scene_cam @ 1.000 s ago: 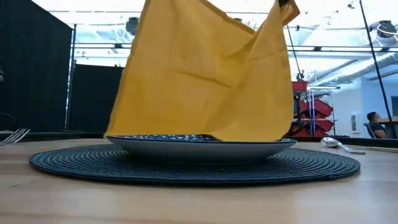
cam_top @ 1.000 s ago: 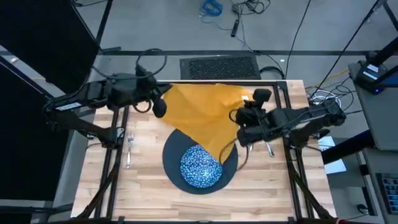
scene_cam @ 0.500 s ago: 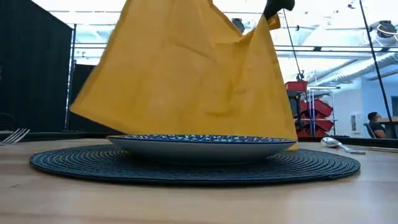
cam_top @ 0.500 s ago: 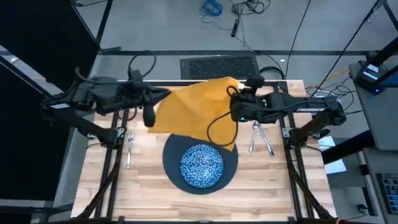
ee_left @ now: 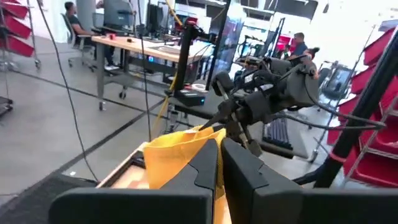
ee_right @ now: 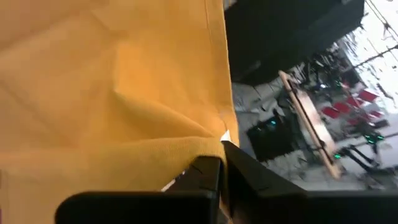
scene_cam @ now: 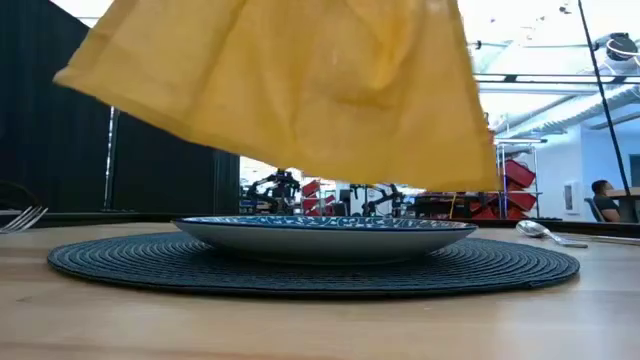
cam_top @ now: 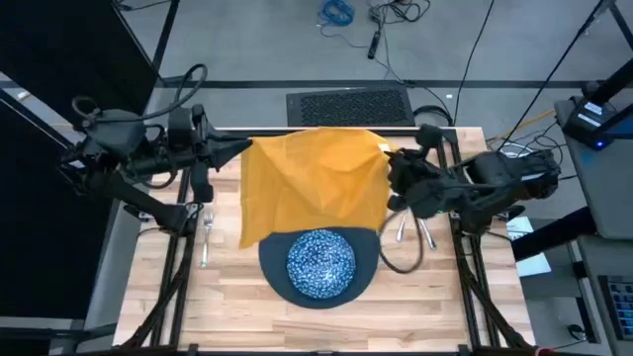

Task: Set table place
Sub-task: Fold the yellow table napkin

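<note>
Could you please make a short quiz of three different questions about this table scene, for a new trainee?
1. True or false: the yellow napkin lies flat on the table.
2. Which claws hold the napkin? A) only the left claw B) only the right claw C) both
3. Fill in: the speckled dish sits on the round dark ____.

Key:
1. False; it hangs in the air above the dish.
2. C; each claw is shut on one top corner.
3. Placemat (woven), with a fork on its left and a spoon on its right.
</note>
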